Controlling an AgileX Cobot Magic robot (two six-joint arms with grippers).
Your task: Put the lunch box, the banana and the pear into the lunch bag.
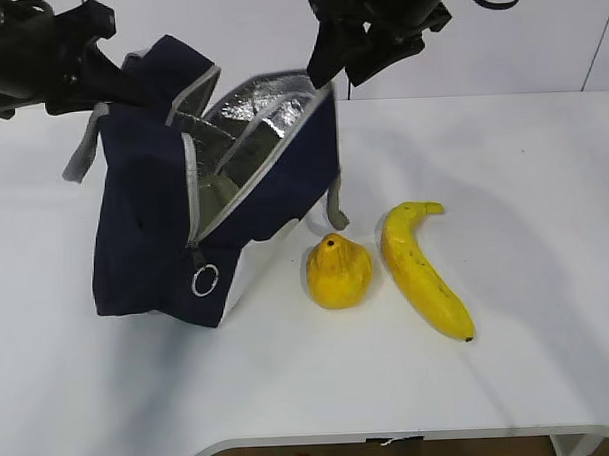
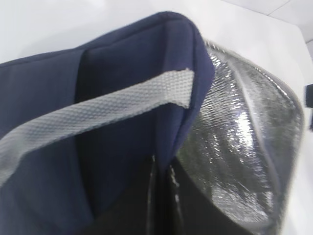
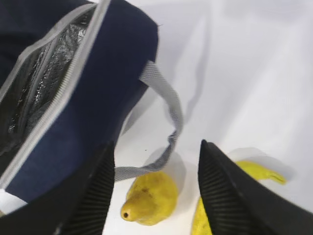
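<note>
The navy lunch bag stands open at the left, its silver lining showing. My left gripper is shut on the bag's upper left fabric wall and holds it up; in the left wrist view the cloth is pinched between dark fingers. My right gripper is open and empty, close to the bag's right rim. In the right wrist view the pear lies on the table far below the fingers. The pear and the banana lie right of the bag. The lunch box is not visible.
A grey webbing handle hangs off the bag's right side toward the pear. A metal ring pull dangles at the bag's front corner. The white table ends at its front edge.
</note>
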